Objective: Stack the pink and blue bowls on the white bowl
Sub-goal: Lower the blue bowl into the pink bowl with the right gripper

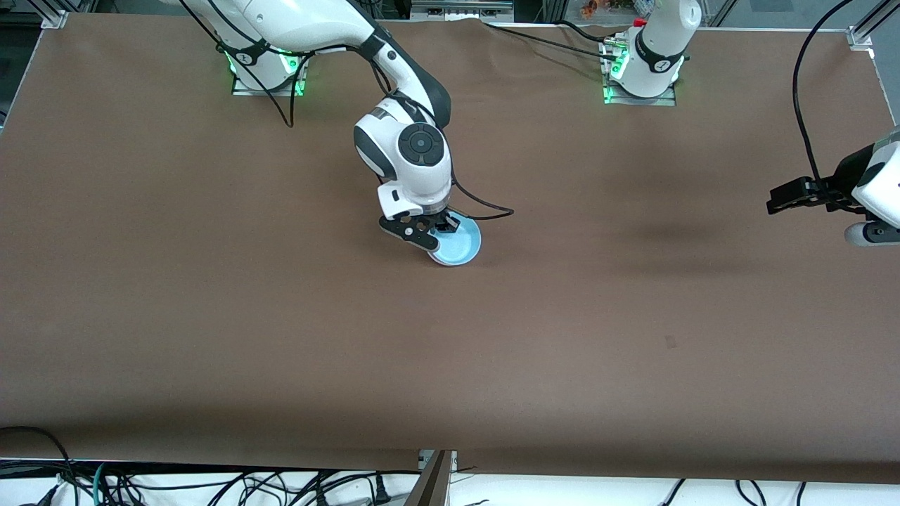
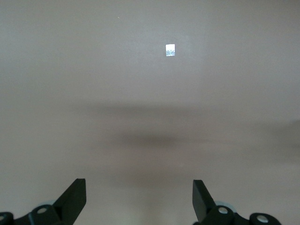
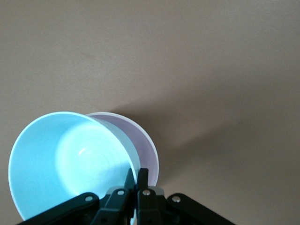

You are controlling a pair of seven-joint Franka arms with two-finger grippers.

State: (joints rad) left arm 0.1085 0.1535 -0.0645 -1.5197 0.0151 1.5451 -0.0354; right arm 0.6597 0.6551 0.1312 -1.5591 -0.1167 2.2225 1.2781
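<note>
The right gripper [image 3: 136, 177] pinches the blue bowl [image 1: 458, 243] by its rim, tilted over the pink bowl [image 3: 140, 140]. If released crooked, it could jam or slide off. No white bowl shows. The left gripper [image 2: 139, 200] waits wide apart, toward the table's end.

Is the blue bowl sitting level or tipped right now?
Tipped. In the right wrist view the blue bowl tilts over another bowl's rim, with the right hand pinching its wall. The left hand waits, open.
</note>
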